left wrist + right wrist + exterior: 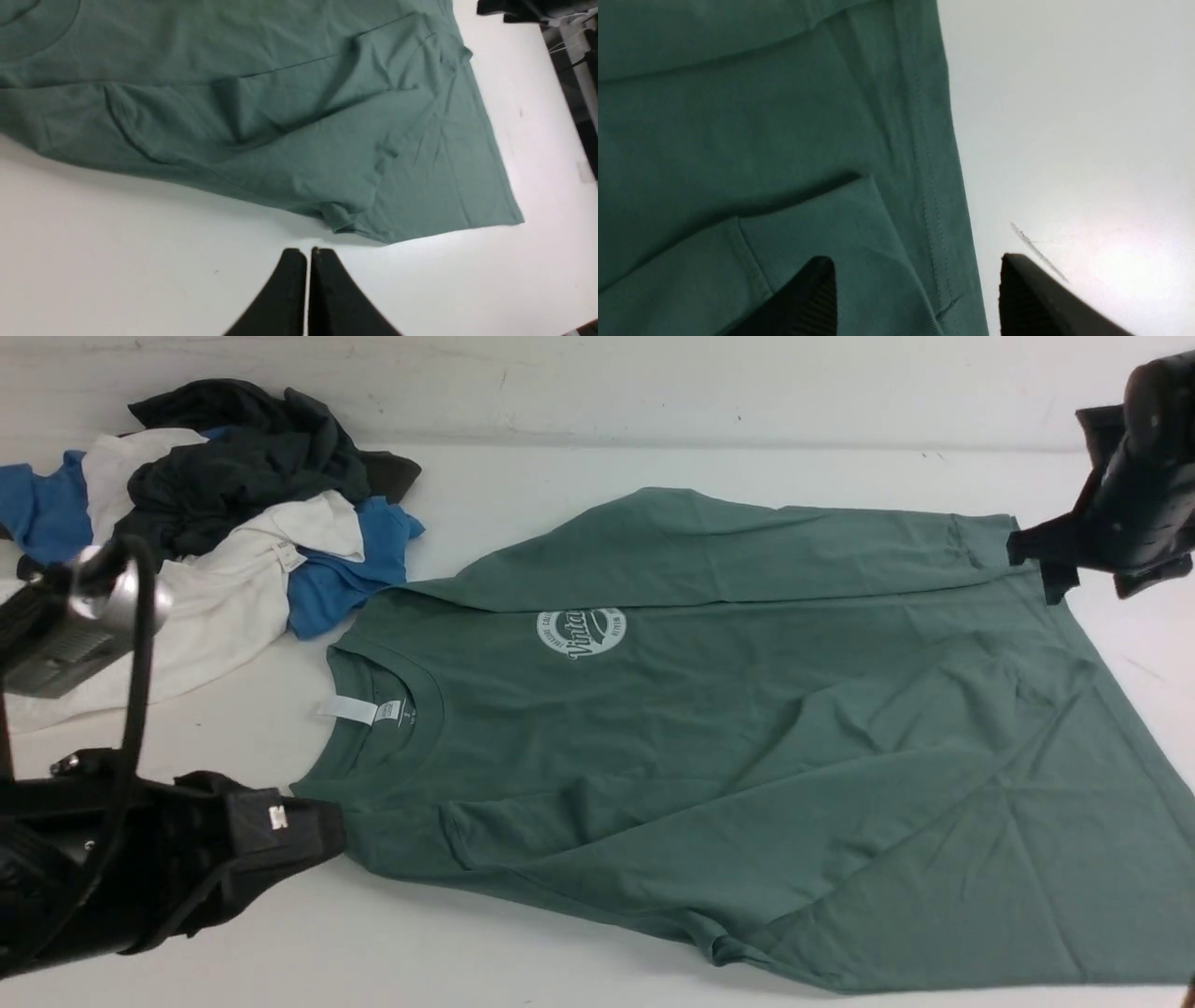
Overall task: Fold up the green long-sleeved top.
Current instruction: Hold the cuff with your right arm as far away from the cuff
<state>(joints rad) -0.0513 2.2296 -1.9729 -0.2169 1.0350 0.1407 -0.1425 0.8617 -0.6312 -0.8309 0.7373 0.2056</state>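
Starting at the far left corner of the white desk [597,467]: a heap of clothes [233,513] sits there, blue, white and dark grey all tangled together.

Near the left edge, my left gripper [327,835] hangs well above the desk with its jaws pressed together and nothing between them. The wrist view shows the tips [307,255] over bare desk, just short of the shirt's near edge.

Now the green long-sleeved top [747,737]. It lies flat, front up, filling the middle and right of the desk. The collar points at the left edge and the hem runs off toward the right edge. The white neck tag [359,711] pokes out of the collar, and the round white logo [581,633] sits just beyond it. The far sleeve [709,555] is laid along the far side of the body, reaching right. The near sleeve [261,107] is folded in over the body too, and its cuff [338,217] is close to the hem.

Far right corner: my right gripper [1032,560] is over the end of that far sleeve, jaws wide apart, holding nothing. From its wrist camera, one finger [808,294] is above the ribbed cuff [822,224]. The other is above bare desk past the hem [931,196].
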